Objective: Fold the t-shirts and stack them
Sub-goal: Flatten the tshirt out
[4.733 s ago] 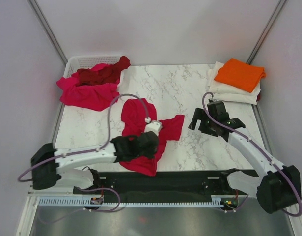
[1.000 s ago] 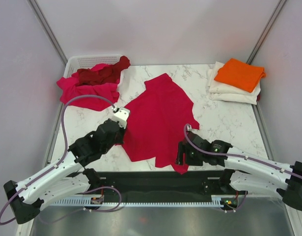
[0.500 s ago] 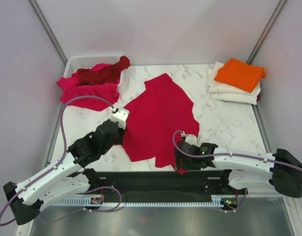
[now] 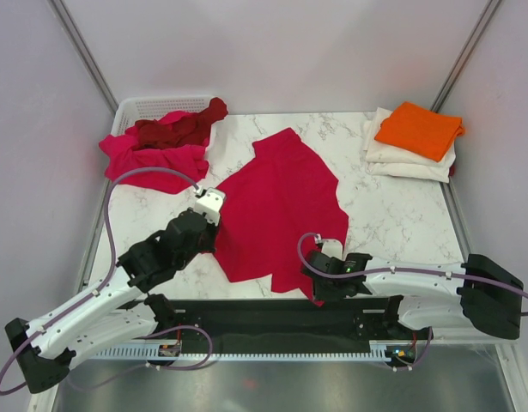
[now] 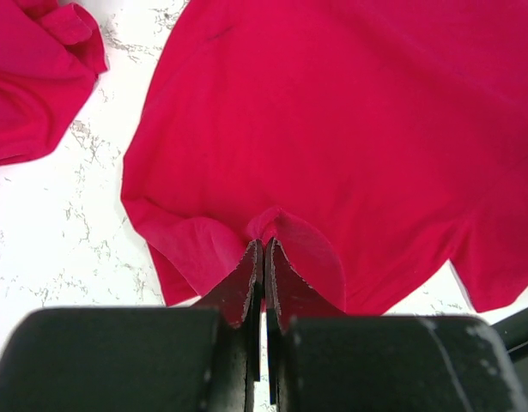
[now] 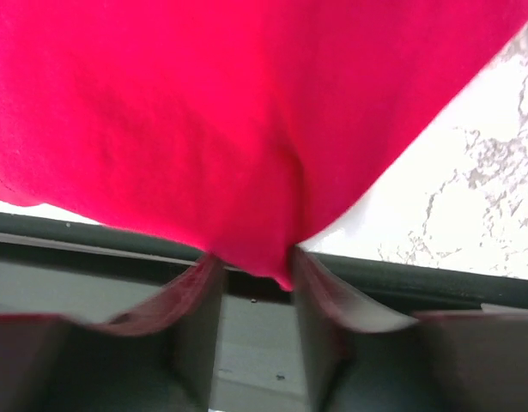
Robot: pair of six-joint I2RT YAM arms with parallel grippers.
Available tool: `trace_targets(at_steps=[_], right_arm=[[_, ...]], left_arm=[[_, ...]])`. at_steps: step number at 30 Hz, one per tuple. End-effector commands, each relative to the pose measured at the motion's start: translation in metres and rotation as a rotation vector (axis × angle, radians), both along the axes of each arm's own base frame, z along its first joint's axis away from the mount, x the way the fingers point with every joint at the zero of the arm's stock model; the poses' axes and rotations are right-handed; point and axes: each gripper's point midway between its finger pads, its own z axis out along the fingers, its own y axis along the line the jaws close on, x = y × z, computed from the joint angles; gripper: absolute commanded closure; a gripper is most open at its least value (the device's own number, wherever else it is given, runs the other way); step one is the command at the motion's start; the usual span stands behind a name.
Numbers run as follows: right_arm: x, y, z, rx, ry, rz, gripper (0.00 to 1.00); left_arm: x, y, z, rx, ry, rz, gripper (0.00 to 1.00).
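Lying spread across the middle of the worktop (image 4: 392, 215) is the red shirt (image 4: 281, 206), mostly flat. One end points to the far edge and the other reaches the near edge.

The left claw (image 5: 264, 245) is at the shirt's left edge, toward the near left corner. Its jaws are pressed together on a small raised pleat of the red cloth.

The right claw (image 6: 257, 266) is at the near edge, where a tip of the shirt hangs over the dark rail. Its fingers (image 6: 203, 292) stand apart on either side of that tip. The cloth fills the gap between them, but I cannot tell whether they are squeezing it.

At the far left corner a pink shirt (image 4: 152, 163) spills out of the basket (image 4: 148, 105) onto the worktop, with a maroon shirt (image 4: 173, 129) crumpled on top of it.

At the far right corner an orange shirt (image 4: 418, 129) lies folded on a folded cream shirt (image 4: 409, 163).
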Motion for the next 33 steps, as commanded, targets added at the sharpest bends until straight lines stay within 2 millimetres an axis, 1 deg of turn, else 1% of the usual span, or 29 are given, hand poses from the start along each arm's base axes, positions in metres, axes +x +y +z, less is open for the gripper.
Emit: trace_targets(at_steps=[1,2,3,5,6,7,8,9,10,11,12,13,14,15,16,17,19,20,22,23,25,26,28,29,31,33], right_arm=[[0.012,0.004,0.0,0.003,-0.057,-0.026,0.6],[0.015,0.004,0.003,0.006,-0.076,-0.032,0.66],[0.018,0.006,0.009,0.011,-0.09,-0.032,0.76],[0.026,0.005,0.021,0.014,-0.137,-0.039,0.88],[0.033,0.012,0.035,0.034,-0.171,-0.035,1.0],[0.035,0.005,0.043,0.002,-0.187,-0.034,1.0],[0.043,0.004,0.06,0.014,-0.232,-0.042,1.0],[0.056,0.002,0.089,0.006,-0.301,-0.063,1.0],[0.064,0.0,0.11,0.006,-0.356,-0.059,1.0],[0.071,-0.003,0.137,0.031,-0.411,-0.072,1.0],[0.087,0.0,0.19,0.093,-0.523,-0.113,1.0],[0.09,-0.009,0.214,0.08,-0.57,-0.1,1.0],[0.095,-0.011,0.27,0.183,-0.652,-0.129,1.0],[0.099,-0.021,0.298,0.198,-0.715,-0.146,1.0],[0.099,-0.025,0.325,0.238,-0.762,-0.144,1.0],[0.098,-0.038,0.372,0.298,-0.846,-0.131,1.0],[0.095,-0.05,0.414,0.353,-0.936,-0.111,1.0],[0.091,-0.065,0.446,0.384,-1.005,-0.091,1.0],[0.085,-0.08,0.474,0.42,-1.07,-0.081,1.0],[0.08,-0.094,0.497,0.45,-1.12,-0.079,1.0],[0.072,-0.106,0.517,0.49,-1.161,-0.067,1.0],[0.064,-0.116,0.533,0.545,-1.192,-0.053,1.0],[0.057,-0.125,0.548,0.573,-1.235,-0.031,1.0],[0.05,-0.132,0.557,0.608,-1.257,-0.015,1.0],[0.043,-0.141,0.568,0.627,-1.292,0.005,1.0],[0.046,-0.145,0.569,0.603,-1.304,-0.011,1.0]], left_arm=[[0.003,-0.004,0.01,-0.068,-0.024,0.022,0.98],[0.003,-0.004,0.009,-0.068,-0.024,0.022,0.98],[0.003,-0.004,0.01,-0.069,-0.025,0.022,0.98],[0.004,-0.004,0.012,-0.072,-0.027,0.025,0.98],[0.005,-0.001,0.014,-0.06,-0.035,0.028,0.98],[0.005,-0.002,0.019,-0.064,-0.041,0.023,0.98],[0.005,-0.002,0.035,-0.079,-0.067,0.018,0.98],[0.004,0.0,0.043,-0.076,-0.075,0.013,0.98],[0.004,0.001,0.055,-0.084,-0.094,0.012,0.98],[0.004,0.002,0.085,-0.114,-0.144,0.003,0.98],[0.003,0.004,0.102,-0.133,-0.174,-0.001,0.98],[0.001,0.007,0.117,-0.144,-0.197,-0.008,0.98],[-0.002,0.01,0.15,-0.179,-0.258,-0.02,0.98],[-0.005,0.013,0.167,-0.199,-0.29,-0.029,0.98],[-0.009,0.014,0.183,-0.221,-0.319,-0.052,0.98],[-0.015,0.019,0.215,-0.252,-0.383,-0.073,0.98],[-0.024,0.022,0.246,-0.275,-0.446,-0.116,0.98],[-0.031,0.029,0.273,-0.288,-0.509,-0.137,0.98],[-0.043,0.032,0.298,-0.307,-0.571,-0.184,0.98],[-0.051,0.041,0.32,-0.318,-0.628,-0.199,0.98],[-0.064,0.043,0.34,-0.339,-0.677,-0.248,0.98],[-0.073,0.05,0.358,-0.359,-0.721,-0.26,0.98],[-0.085,0.053,0.373,-0.378,-0.764,-0.301,0.98],[-0.092,0.059,0.384,-0.389,-0.794,-0.31,0.98],[-0.101,0.062,0.395,-0.404,-0.829,-0.335,0.98],[-0.102,0.063,0.4,-0.408,-0.837,-0.334,0.98]])
